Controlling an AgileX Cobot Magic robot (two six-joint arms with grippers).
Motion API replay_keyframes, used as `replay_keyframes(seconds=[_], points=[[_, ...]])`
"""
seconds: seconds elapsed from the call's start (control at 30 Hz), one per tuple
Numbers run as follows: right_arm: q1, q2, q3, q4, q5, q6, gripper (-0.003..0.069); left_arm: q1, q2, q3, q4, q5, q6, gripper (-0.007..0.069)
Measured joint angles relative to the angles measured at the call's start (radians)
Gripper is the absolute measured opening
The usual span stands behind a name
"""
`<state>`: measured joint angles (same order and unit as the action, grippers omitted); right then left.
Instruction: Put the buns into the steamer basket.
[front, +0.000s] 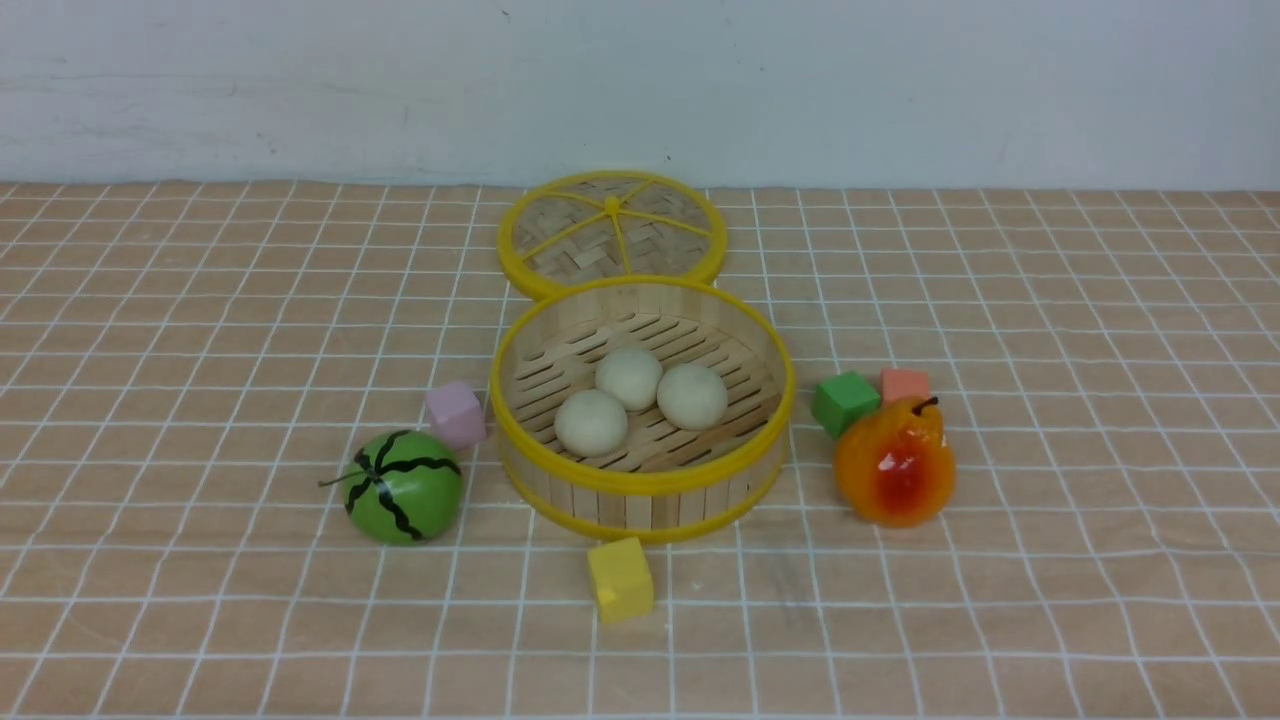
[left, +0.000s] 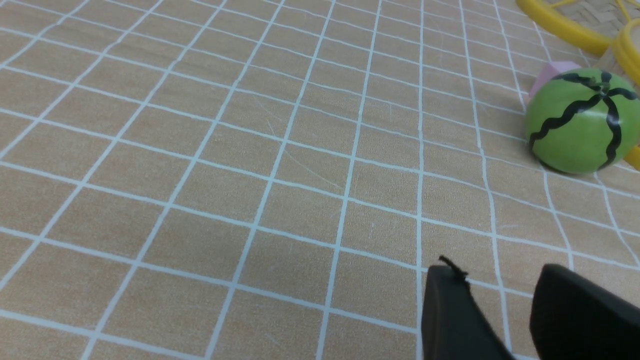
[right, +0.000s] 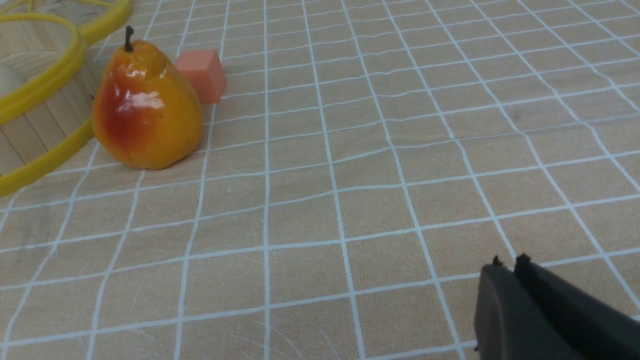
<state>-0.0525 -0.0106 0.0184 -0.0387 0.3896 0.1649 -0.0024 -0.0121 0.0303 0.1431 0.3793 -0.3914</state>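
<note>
All three buns (front: 629, 379) are seated in the basket (front: 642, 483); no further placing is called for (lid not asked). The left claw (left: 492, 272) is parted, the right (right: 510, 265) closed, both empty.

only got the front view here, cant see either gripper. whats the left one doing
Observer: The left wrist view shows the left gripper with its fingers apart and nothing between them.
Operator: and the right
Observer: In the right wrist view, the right gripper's fingertips are close together, with no bun between them.
Operator: anything under the right one
Observer: Only bare tiled-pattern surface shows around its fingertips.
</note>
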Motion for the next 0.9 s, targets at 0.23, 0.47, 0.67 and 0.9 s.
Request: replay_keyframes(seconds=[0.23,0.47,0.67,0.9], points=[[0.0,0.0,0.0,0.001,0.0,0.0,0.0036,0.0,0.0,0.0,0.0,0.0,0.0,0.0238],[0.0,0.0,0.0,0.003,-0.001,0.0,0.0048,0.0,0.0,0.0,0.0,0.0,0.0,0.0238],[0.0,0.0,0.0,0.003,-0.001,0.0,0.005,0.0,0.0,0.0,0.0,0.0,0.0,0.0238],[0.0,0.0,0.0,0.003,-0.001,0.0,0.005,0.0,0.0,0.0,0.0,0.0,0.0,0.0238]])
